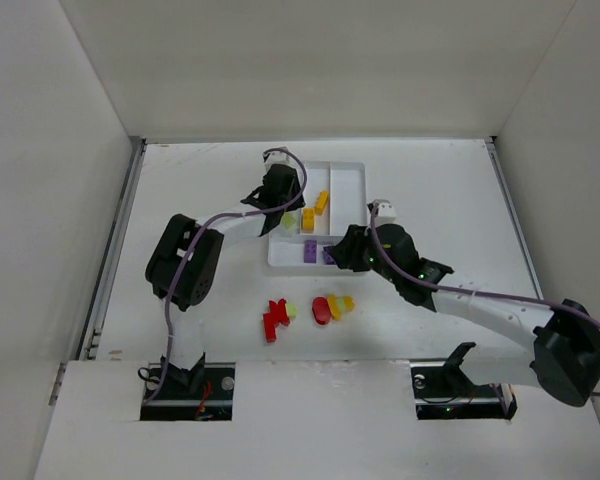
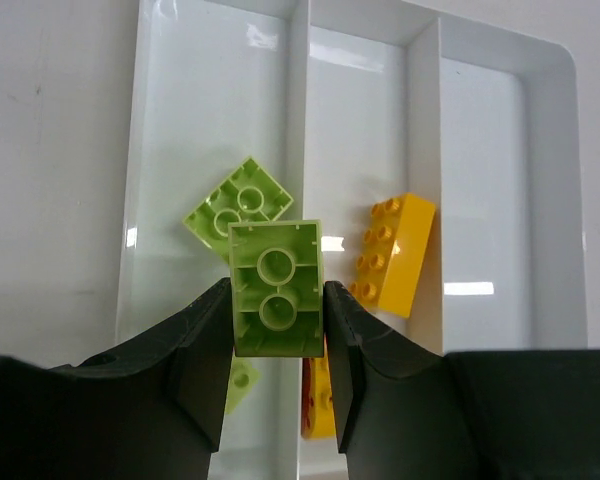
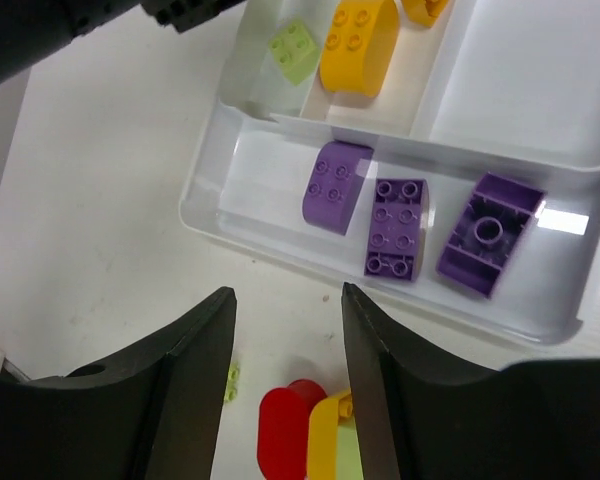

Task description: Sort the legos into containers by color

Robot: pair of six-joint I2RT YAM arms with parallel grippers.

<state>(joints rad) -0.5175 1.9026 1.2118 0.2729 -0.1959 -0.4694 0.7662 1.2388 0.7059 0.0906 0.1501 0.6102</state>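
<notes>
The left jaws are clamped on a light green brick [image 2: 276,290], its hollow underside facing the wrist camera. It hangs above the white tray [image 2: 560,70], over the left long section where another green brick [image 2: 238,207] lies. The right jaws stand apart and empty over the tray's near rim, beside three purple bricks [image 3: 397,228] in the crosswise section. Red and yellow bricks [image 1: 325,308] lie on the desk [image 1: 450,190].

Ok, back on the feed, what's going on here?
The left arm's jaws are shut on a light green plastic brick over the white plastic compartment tray, by the section where another green brick lies. The right arm's jaws hang open and empty beside the crosswise section holding three purple bricks. Red and yellow bricks sit loose on the table.
</notes>
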